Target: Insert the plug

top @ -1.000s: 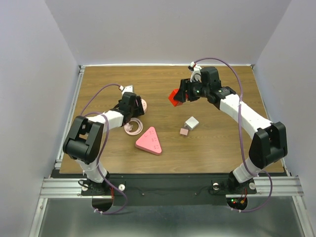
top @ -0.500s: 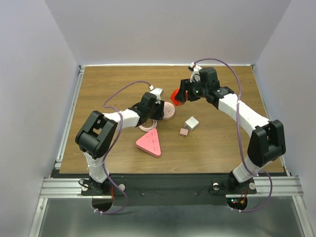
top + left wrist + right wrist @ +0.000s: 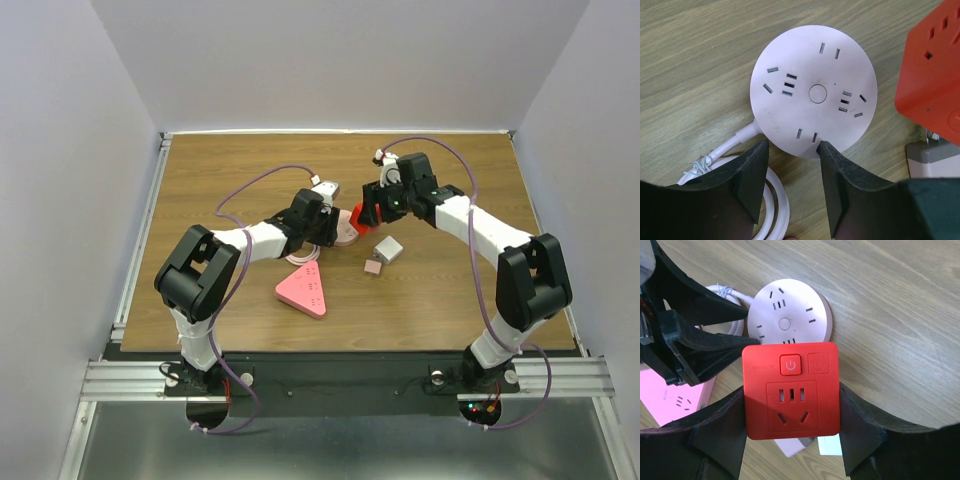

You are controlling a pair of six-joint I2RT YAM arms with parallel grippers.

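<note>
Claws first: the right claw (image 3: 790,412) is clamped on the red plug cube (image 3: 790,390), one finger against each side wall. The cube's face, with its power button and socket holes, is turned up toward the wrist camera. The cube hangs off the surface (image 3: 220,170), partly over the near edge of the round pink socket disc (image 3: 812,95).

The left claw (image 3: 792,146) has its fingers partly apart, with the tips at the disc's rim. I cannot tell whether they pinch the rim or only rest on it. The disc lies flat, and its white cord (image 3: 772,200) coils beside that claw.

Farther out lie a pink triangular power strip (image 3: 303,287), a grey-white block (image 3: 387,247) and a small pink cube (image 3: 373,267).
</note>
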